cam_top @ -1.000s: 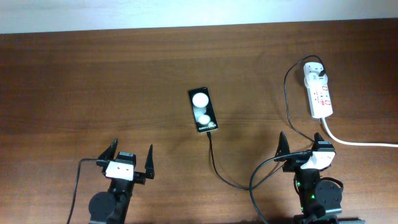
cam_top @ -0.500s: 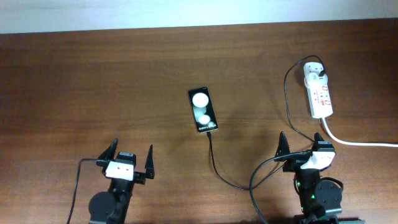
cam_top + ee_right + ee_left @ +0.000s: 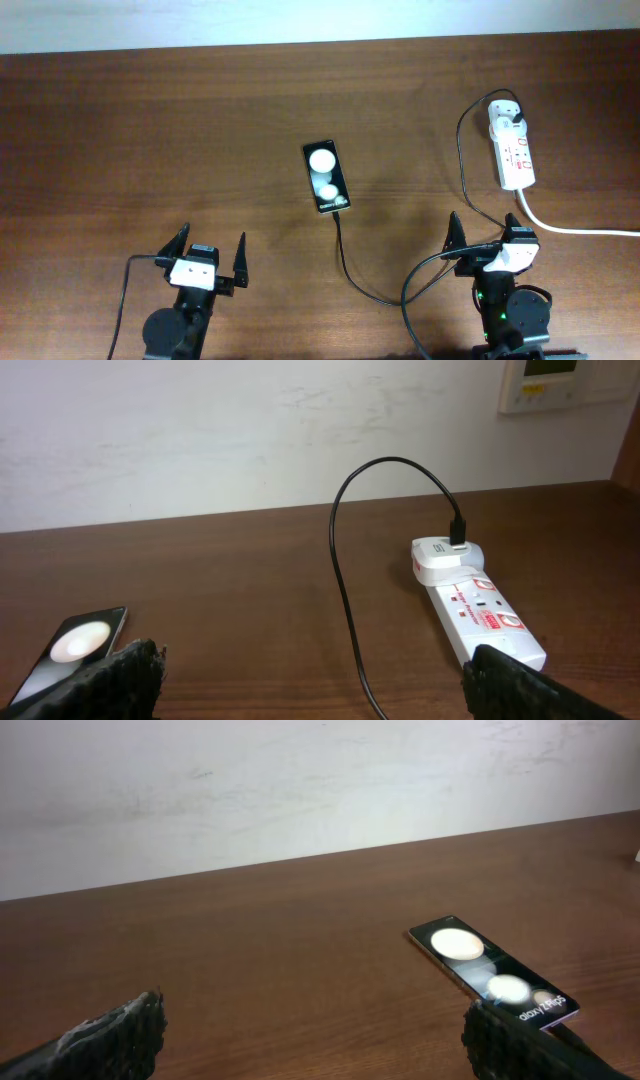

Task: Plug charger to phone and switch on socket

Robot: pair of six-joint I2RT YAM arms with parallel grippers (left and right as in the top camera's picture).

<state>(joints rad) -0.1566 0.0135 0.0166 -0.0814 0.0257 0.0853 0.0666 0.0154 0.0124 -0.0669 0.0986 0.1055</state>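
The left pincer and right pincer are both wide, holding nothing. The charger runs from the socket to the phone.

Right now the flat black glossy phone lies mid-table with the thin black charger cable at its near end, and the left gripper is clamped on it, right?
Not quite. The overhead view shows the left gripper open and apart from the flat black glossy phone. The rest holds: the phone lies on the brown wooden table with the thin black charger cable at its near end.
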